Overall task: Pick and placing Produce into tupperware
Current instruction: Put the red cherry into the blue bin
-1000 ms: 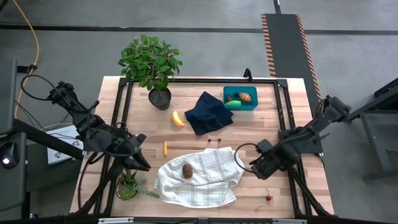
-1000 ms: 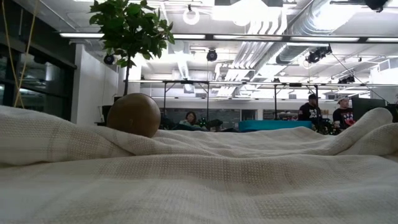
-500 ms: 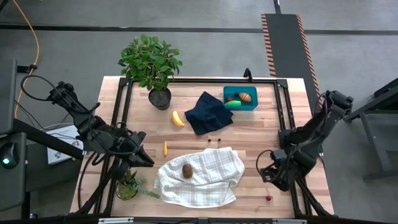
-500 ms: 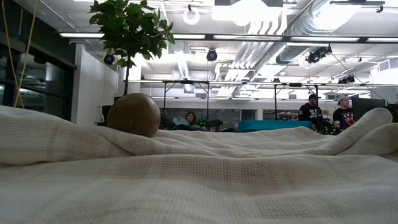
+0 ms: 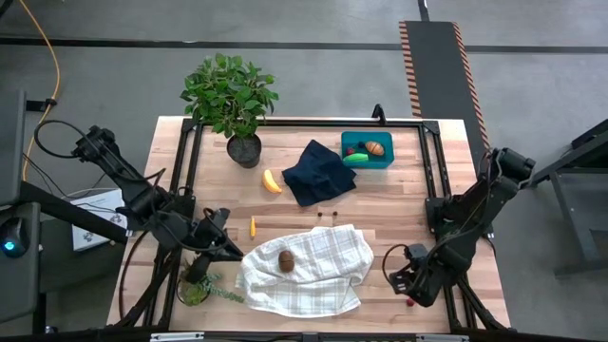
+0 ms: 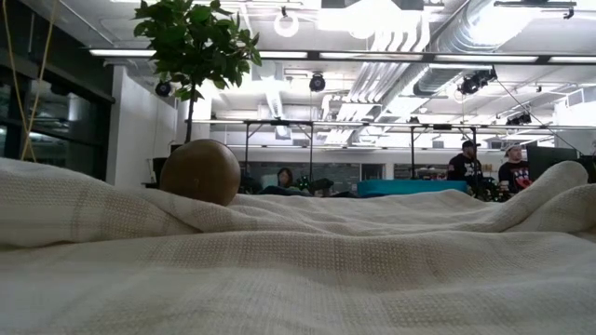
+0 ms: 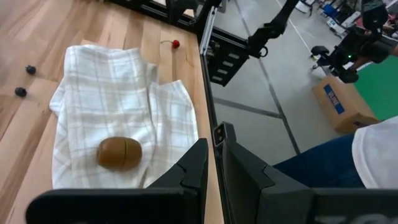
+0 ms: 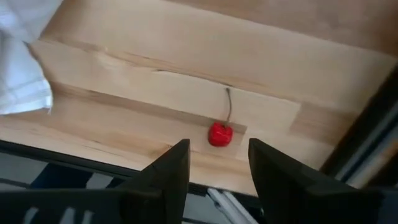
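The red cherry (image 8: 219, 134) lies on bare wood by the table's near right edge (image 5: 410, 302). My right gripper (image 8: 217, 171) is open and hovers just above it (image 5: 408, 285), touching nothing. The brown kiwi (image 5: 285, 259) rests on a white checked cloth (image 5: 313, 271) and also shows in the left wrist view (image 7: 119, 152). My left gripper (image 5: 228, 249) is shut and waits at the cloth's left edge. The yellow banana (image 5: 272, 180) and a small orange piece (image 5: 253, 226) lie on the wood. The teal tupperware (image 5: 383, 161) holds green and orange pieces.
A dark navy cloth (image 5: 319, 171) lies beside the tupperware. A large potted plant (image 5: 233, 100) stands at the far left and a small one (image 5: 198, 285) at the near left. Two tiny dark pieces (image 5: 329, 215) sit on the wood past the checked cloth. A black frame (image 5: 429, 180) rims the table.
My right gripper has swung away from the checked cloth toward the table's near right edge and now sits over the cherry. My left gripper has edged slightly closer to the cloth. No object has moved.
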Robot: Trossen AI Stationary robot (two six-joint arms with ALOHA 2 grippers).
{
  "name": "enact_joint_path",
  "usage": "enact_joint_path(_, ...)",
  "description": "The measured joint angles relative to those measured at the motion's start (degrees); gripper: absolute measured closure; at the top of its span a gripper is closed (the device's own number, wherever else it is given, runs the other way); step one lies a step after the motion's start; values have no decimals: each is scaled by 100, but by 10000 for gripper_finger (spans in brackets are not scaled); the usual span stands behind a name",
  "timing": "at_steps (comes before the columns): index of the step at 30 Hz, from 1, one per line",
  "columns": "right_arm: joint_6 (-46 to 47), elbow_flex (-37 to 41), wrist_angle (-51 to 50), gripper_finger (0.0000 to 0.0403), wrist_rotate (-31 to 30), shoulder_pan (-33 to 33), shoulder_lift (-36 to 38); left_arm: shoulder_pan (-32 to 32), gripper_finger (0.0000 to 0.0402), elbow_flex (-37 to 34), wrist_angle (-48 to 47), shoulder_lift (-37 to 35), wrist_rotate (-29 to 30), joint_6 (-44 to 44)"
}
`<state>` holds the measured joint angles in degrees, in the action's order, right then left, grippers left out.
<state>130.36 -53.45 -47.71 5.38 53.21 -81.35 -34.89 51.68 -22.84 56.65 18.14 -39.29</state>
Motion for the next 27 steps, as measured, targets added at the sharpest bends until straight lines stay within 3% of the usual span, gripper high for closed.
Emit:
enact_joint_path(9,-1074,-4,77,247,-16,68,-335,0,362,0,3,14,-16,-2)
enact_joint_path(16,-2200,-4,125,247,460,85,-590,0,362,0,3,14,-16,-52)
enact_joint_path(27,-2992,-4,108,247,368,141,-620,0,362,0,10,14,4,-416)
